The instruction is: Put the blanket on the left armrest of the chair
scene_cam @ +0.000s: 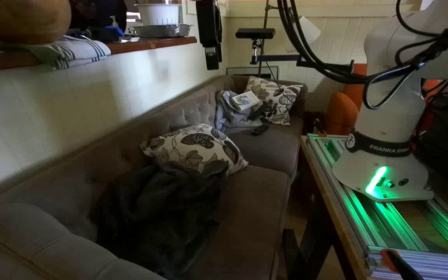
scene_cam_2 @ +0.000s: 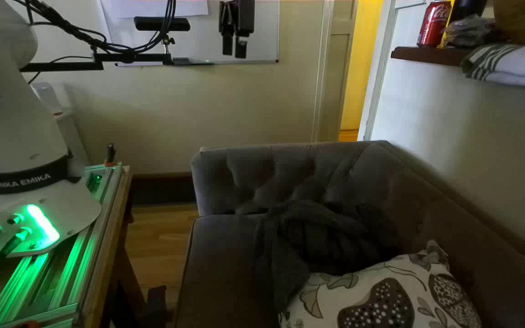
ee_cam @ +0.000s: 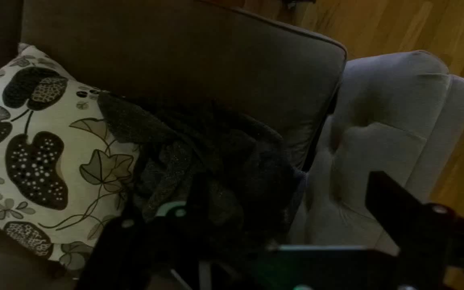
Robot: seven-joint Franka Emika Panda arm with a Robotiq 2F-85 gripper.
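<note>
The dark grey blanket (scene_cam: 161, 217) lies bunched on the sofa seat, partly against the patterned pillow; it also shows in an exterior view (scene_cam_2: 326, 232) and in the wrist view (ee_cam: 252, 161). The chair is a grey tufted sofa. Its armrest (scene_cam_2: 285, 175) stands beside the blanket; it also shows in the wrist view (ee_cam: 381, 137) and in an exterior view (scene_cam: 41, 241). My gripper (scene_cam: 213, 64) hangs high above the sofa, apart from the blanket, and also shows in an exterior view (scene_cam_2: 234, 50). In the wrist view my gripper (ee_cam: 290, 189) has its fingers wide apart with nothing between them.
A patterned pillow (scene_cam: 196, 146) touches the blanket. Farther along the sofa are a grey cloth (scene_cam: 228, 114), a book (scene_cam: 246, 100) and another pillow (scene_cam: 276, 97). A shelf (scene_cam: 150, 44) with household items runs along the wall. The robot's table (scene_cam: 325, 202) stands before the sofa.
</note>
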